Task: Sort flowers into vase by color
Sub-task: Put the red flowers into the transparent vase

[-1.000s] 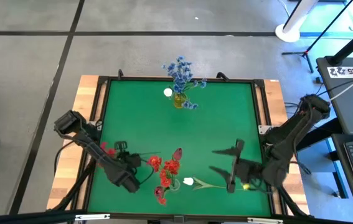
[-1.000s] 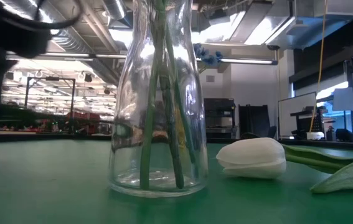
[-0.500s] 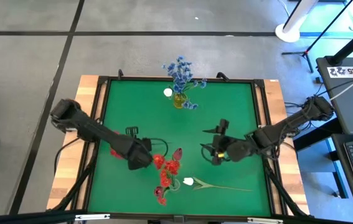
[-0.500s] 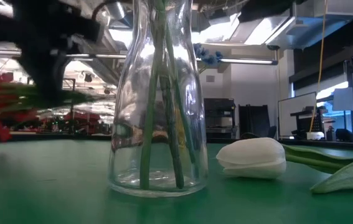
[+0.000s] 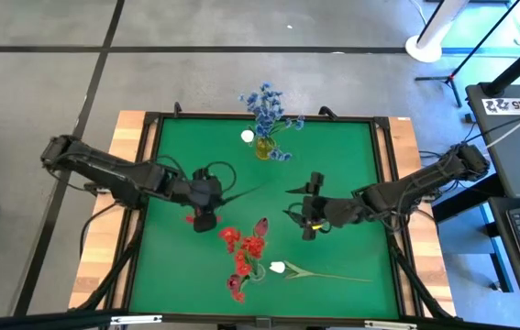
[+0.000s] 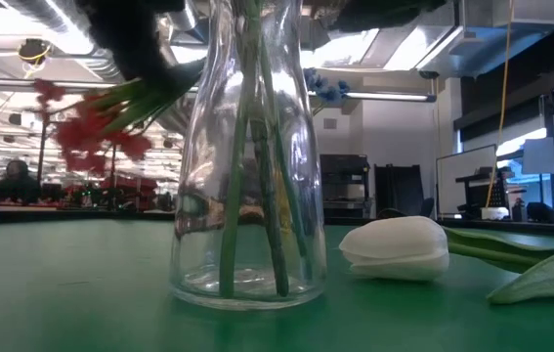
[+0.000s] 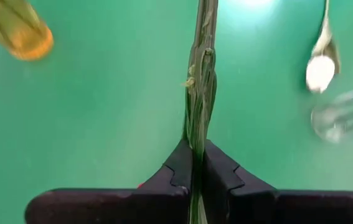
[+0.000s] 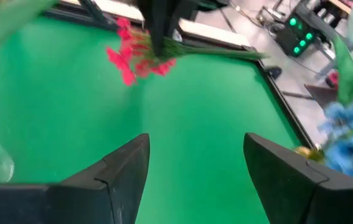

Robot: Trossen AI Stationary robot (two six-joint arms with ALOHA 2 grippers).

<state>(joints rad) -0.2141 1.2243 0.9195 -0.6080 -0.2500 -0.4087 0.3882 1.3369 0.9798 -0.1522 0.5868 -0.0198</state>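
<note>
My left gripper (image 5: pixel 215 196) is shut on a red-flowered stem (image 5: pixel 241 192) above the table's middle left. Its red cluster (image 6: pixel 91 127) shows in the low view. My right gripper (image 5: pixel 296 209) is open and empty right of the middle, facing the left gripper (image 8: pixel 157 28). A clear glass vase (image 6: pixel 247 196) with red flowers (image 5: pixel 246 249) stands near the front edge. A white tulip (image 5: pixel 278 268) lies on its side beside it. A yellow vase (image 5: pixel 264 147) with blue flowers (image 5: pixel 267 105) stands at the far edge. My left gripper pinches the green stalk (image 7: pixel 196 134) between its two fingers (image 7: pixel 179 168). The fingers come down at a slant from the table's left and lie along the stalk. The stem is lifted clear of the table. Its bare end points right, and its red cluster (image 5: pixel 191 218) hangs lower behind the fingers.
A raised dark frame (image 5: pixel 383 156) edges the green mat. The tulip's stalk and leaf (image 5: pixel 333 275) stretch right along the front. Bare mat lies between the two vases (image 5: pixel 241 170). The room behind the table shows in the low view.
My left gripper has gone up and toward the far edge from the front left, carrying the red stem clear of the table and turning it until the stalk points right. My right gripper has gone from the front right toward the table's middle.
</note>
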